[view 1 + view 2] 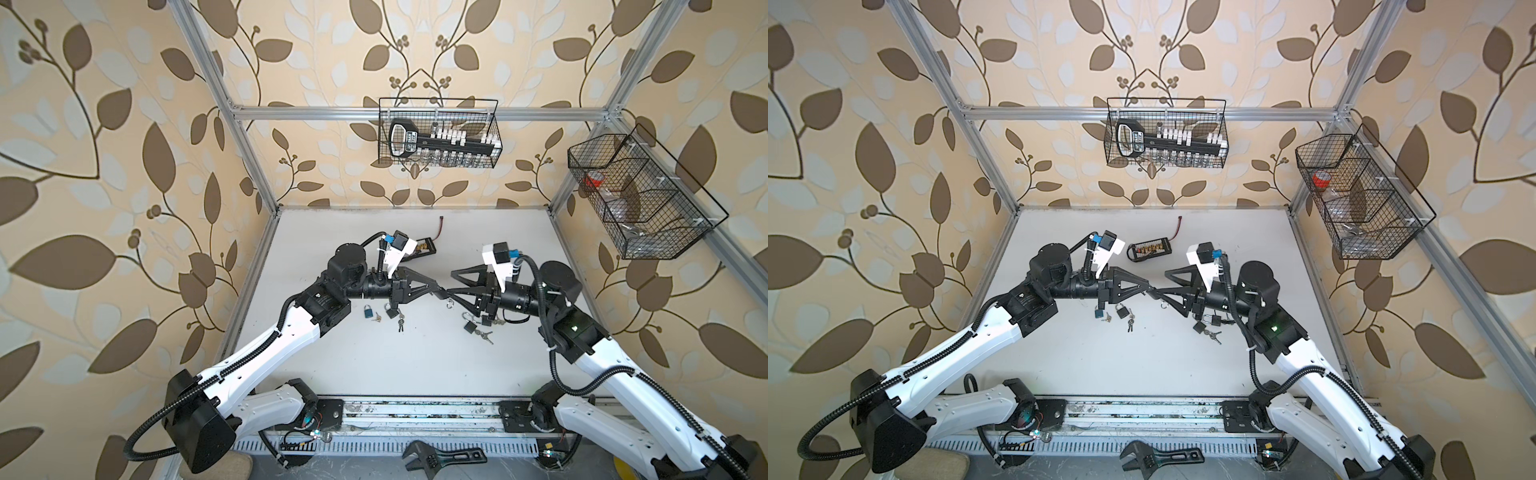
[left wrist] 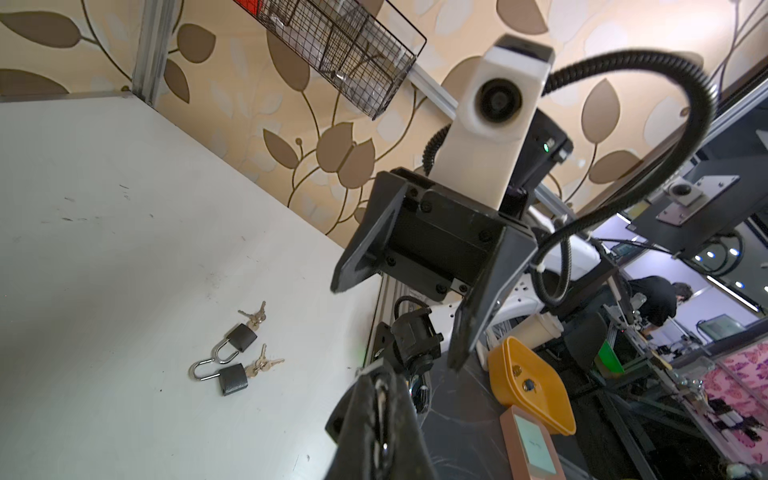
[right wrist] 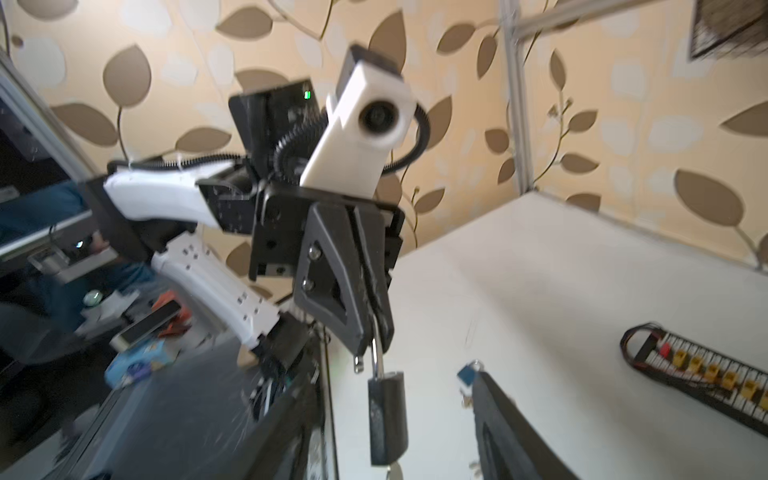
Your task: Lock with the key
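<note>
Padlock (image 3: 386, 415) sticks out body-first, long axis roughly level, shackle (image 3: 377, 357) pinched in my left gripper (image 3: 372, 336) (clear only in the right wrist view); right gripper (image 2: 397, 326) jaws stand apart.

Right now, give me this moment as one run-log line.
left gripper: shut on padlock shackle | right gripper: open | padlock: held out roughly level, shackle open

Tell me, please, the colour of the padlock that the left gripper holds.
Dark grey padlock, best in right wrist view.
</note>
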You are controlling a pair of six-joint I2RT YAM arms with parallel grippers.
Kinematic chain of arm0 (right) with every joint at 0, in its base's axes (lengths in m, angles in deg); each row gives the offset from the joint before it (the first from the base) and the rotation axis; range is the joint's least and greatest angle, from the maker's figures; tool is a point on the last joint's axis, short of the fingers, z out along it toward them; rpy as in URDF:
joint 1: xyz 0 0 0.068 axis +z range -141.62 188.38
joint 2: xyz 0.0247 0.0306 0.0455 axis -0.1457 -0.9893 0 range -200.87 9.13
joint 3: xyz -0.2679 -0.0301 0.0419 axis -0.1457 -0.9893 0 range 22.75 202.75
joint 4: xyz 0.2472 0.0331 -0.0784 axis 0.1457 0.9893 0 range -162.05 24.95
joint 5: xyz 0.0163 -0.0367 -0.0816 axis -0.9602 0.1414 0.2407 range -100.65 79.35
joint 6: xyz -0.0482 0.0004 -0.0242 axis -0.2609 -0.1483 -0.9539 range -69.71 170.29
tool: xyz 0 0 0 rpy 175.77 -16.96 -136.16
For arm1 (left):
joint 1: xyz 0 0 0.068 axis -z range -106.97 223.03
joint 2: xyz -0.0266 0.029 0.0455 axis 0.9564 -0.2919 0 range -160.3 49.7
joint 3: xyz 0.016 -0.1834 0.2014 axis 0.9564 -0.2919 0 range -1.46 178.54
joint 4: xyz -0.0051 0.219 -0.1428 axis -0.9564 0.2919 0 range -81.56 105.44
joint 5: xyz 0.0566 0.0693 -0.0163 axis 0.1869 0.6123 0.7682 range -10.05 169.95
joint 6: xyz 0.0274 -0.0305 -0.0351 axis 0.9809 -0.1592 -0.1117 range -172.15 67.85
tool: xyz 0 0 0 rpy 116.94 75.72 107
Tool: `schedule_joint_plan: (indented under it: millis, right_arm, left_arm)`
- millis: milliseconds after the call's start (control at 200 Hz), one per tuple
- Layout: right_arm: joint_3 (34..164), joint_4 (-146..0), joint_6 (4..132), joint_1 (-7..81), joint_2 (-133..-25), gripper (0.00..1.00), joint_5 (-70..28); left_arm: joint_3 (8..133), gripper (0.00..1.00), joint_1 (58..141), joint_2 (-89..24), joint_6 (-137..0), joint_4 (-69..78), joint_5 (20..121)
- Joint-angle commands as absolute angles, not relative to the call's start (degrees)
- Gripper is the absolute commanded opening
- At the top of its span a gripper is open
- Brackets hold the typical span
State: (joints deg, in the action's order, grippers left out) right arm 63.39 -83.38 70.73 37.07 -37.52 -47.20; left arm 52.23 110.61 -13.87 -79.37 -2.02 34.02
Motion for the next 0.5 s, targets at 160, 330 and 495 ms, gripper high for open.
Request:
schedule_joint_plan:
  millis: [160,330,495]
  right_arm:
    - [61.14,-100.6,81.5,36.88,-40.43,0.8,-42.58]
    - [59.03,-108.66,83.66,37.01,-38.72,1.0,-42.05]
    - [59.31,-107.49,80.98,37.12,-37.65,1.0,-43.51]
  left_arm:
    - [52.72,0.0,112.57,-9.68,-84.33,-13.15,38.63]
    - [51.6,0.0,112.64,-9.31,-86.94,-16.77,40.22]
    - [51.62,0.0,113.08,-10.73,-88.32,-19.54,39.92]
